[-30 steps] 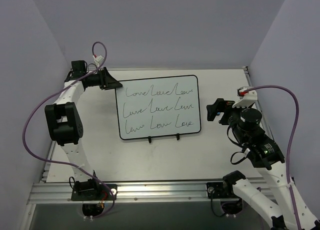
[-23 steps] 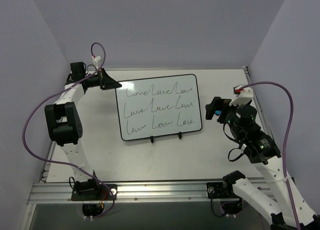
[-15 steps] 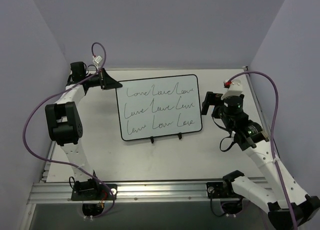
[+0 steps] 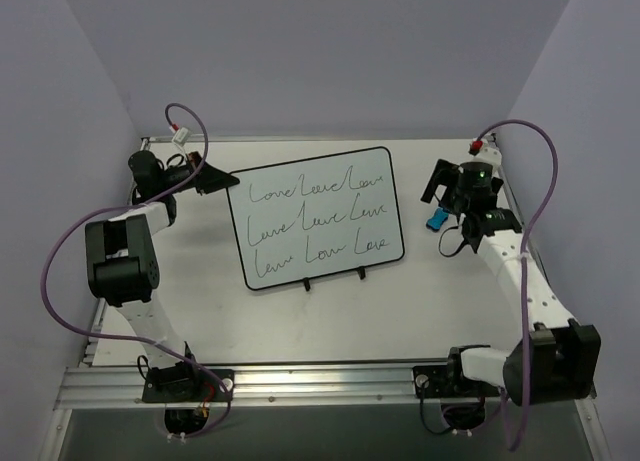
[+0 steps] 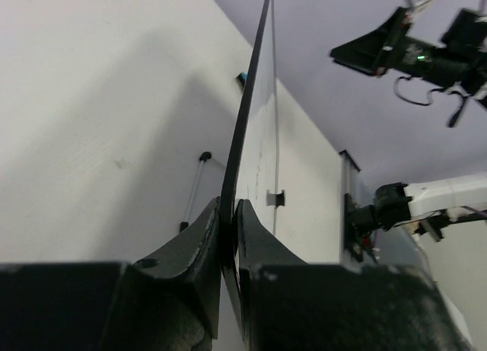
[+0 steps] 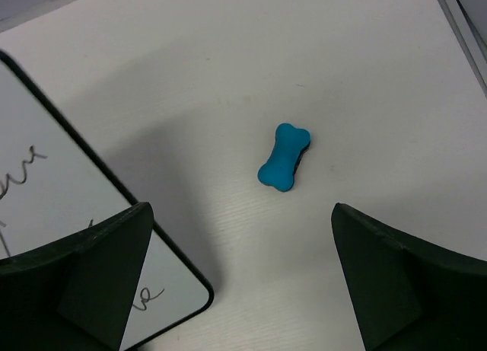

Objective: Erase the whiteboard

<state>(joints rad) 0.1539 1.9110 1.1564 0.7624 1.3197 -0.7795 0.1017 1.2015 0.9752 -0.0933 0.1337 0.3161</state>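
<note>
The whiteboard (image 4: 315, 216) stands on the middle of the table (image 4: 330, 316), its two black clips on the near edge, and all three rows of cursive writing (image 4: 318, 217) are intact. Nothing has been wiped yet.

The left gripper (image 5: 228, 237) is pinched tight on the board's far-left edge, having closed on it within the last second, and the board has turned slightly with it. From the left wrist the board is seen edge-on with a shadow beside it, standing up on the table.

The bigger change is on the right. That arm has come down lower over the far right of the table. The right gripper (image 6: 240, 252) now hangs with its fingers spread wide apart, holding nothing. The blue bone-shaped eraser (image 6: 285, 157) lies on the bare table below it, just right of the board's right edge and not touching it.

My reading is that the arm has lined up on the eraser and the pick-up is the step in hand. Erasing itself has not begun, with the left arm steadying the board for it.
</note>
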